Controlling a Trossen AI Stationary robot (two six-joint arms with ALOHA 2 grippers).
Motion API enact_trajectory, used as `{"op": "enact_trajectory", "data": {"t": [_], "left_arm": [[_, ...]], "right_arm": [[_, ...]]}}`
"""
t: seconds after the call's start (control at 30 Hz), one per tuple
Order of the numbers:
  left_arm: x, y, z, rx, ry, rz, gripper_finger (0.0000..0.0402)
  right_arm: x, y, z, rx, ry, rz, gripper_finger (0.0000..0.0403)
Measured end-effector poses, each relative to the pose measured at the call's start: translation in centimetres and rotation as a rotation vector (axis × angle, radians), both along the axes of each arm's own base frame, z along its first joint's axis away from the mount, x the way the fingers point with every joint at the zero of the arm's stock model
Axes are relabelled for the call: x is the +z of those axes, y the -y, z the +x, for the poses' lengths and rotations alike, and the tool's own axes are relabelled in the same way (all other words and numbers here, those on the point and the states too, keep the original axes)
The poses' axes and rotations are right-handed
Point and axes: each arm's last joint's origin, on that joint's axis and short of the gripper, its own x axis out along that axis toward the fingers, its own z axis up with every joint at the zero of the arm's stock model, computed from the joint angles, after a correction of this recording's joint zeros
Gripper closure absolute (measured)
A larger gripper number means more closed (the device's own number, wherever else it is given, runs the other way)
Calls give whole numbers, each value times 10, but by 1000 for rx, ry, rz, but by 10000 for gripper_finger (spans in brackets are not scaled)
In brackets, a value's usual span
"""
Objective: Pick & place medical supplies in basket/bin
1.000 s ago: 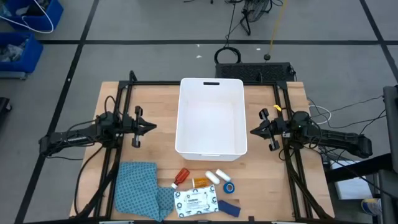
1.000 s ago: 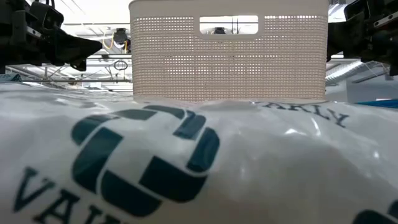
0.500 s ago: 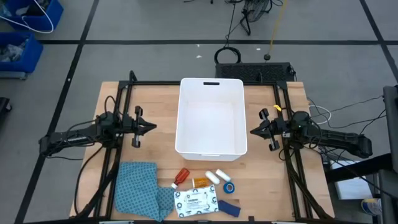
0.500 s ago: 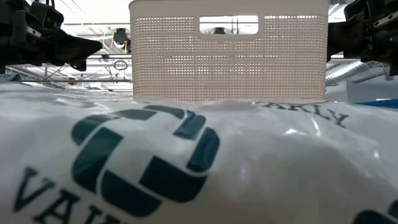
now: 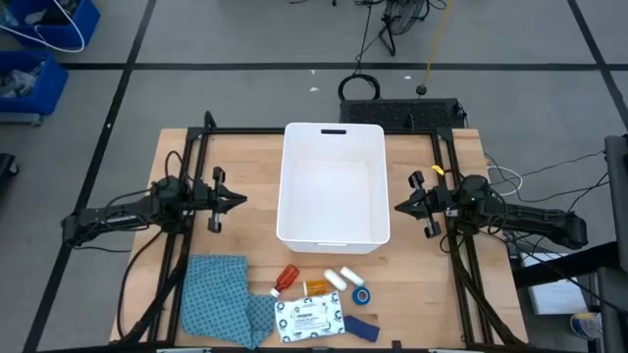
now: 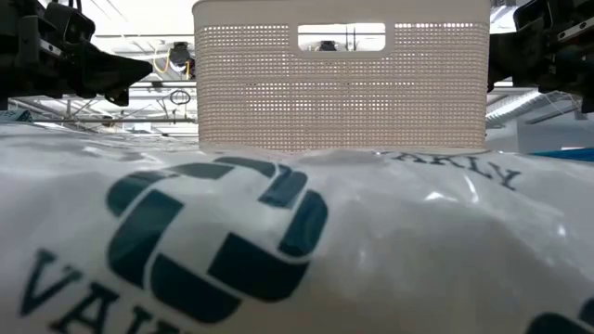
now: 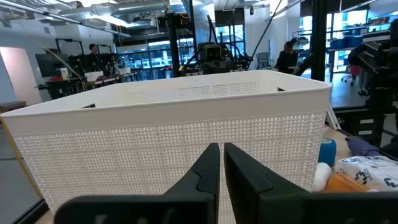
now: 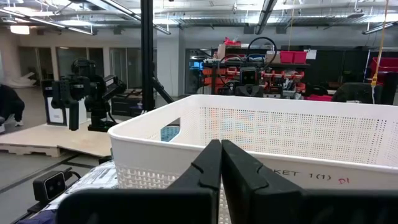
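Note:
The white tub stands in the table's middle, its handle slot at the far rim. Near the table's near edge lie the supplies: a white-capped red bottle, an orange pill bottle, two white cylinders, a blue tape roll, a dark blue strip and a white printed packet. That packet fills the low view. My left gripper hovers left of the tub, shut, holding nothing. My right gripper hovers right of it, shut too. Both point at the tub.
A blue patterned cloth lies at the near left, beside the packet. Black frame rails run along the table's left, right and far sides. Bare wood shows on both sides of the tub, under the arms.

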Motion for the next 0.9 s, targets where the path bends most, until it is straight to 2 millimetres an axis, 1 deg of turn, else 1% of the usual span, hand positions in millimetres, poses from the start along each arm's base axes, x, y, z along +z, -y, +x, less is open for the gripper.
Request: {"op": "enact_trajectory", "data": {"t": [0.9], "left_arm": [[0, 0, 0, 1, 5, 11, 373]], "right_arm": [[0, 0, 0, 0, 0, 0, 399]]}}
